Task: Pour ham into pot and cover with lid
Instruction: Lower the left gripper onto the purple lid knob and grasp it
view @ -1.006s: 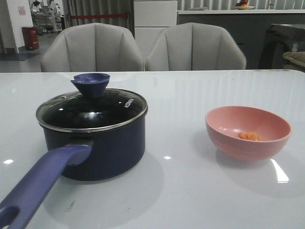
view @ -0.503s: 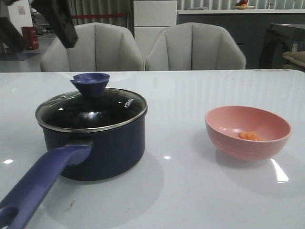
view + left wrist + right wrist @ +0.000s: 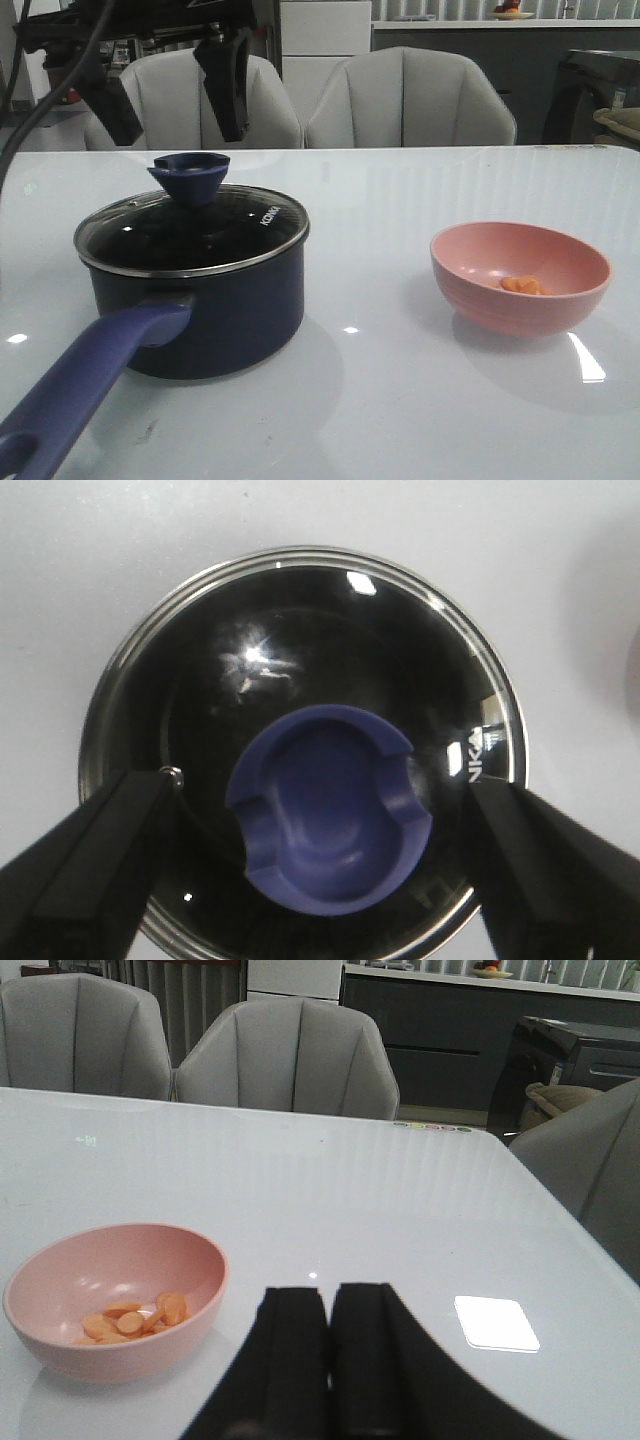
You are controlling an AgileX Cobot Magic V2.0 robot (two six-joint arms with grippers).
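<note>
One dark navy saucepan, the pot, stands near the desk's left edge, its long purple-blue handle toward the front left corner. One round pink bowl sits toward the right edge, holding the ham, a few orange-pink slices awaiting pouring. One steel-rimmed glass lid covers the pot and likely must come off first. The left gripper hangs above, jaws wide, straddling the lid's blue knob. The right gripper waits near the bowl, fingers together, empty.
</note>
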